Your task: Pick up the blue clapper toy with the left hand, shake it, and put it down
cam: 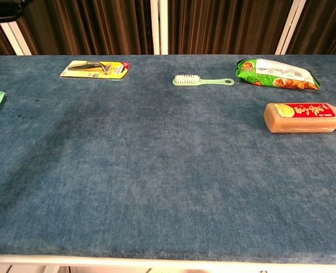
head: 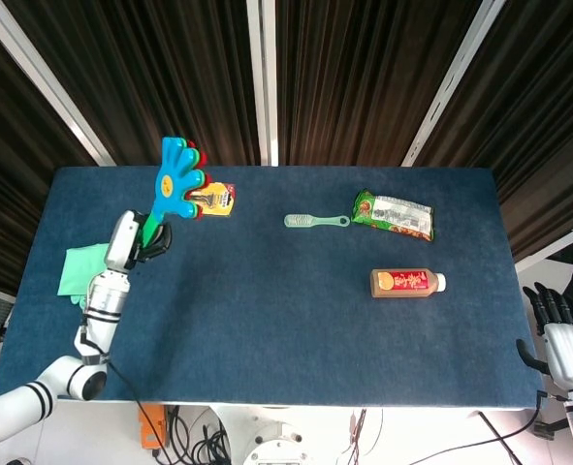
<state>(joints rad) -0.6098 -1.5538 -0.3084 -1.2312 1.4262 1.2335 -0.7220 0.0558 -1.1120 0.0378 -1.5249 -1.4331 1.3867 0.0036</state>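
Observation:
The blue clapper toy (head: 178, 180), a blue hand shape with red behind it on a green handle, stands raised and pointing up over the table's far left. My left hand (head: 129, 242) grips its green handle from below. In the chest view the toy is out of frame and only a dark bit of the left hand (cam: 3, 4) shows at the top left corner. My right hand (head: 559, 329) hangs off the table's right side, dark fingers spread, holding nothing.
On the blue table (head: 267, 339) lie a yellow carded tool (head: 218, 199), a green brush (head: 315, 221), a green snack bag (head: 395, 214), a brown bottle (head: 407, 282) on its side and green gloves (head: 78, 271) at the left edge.

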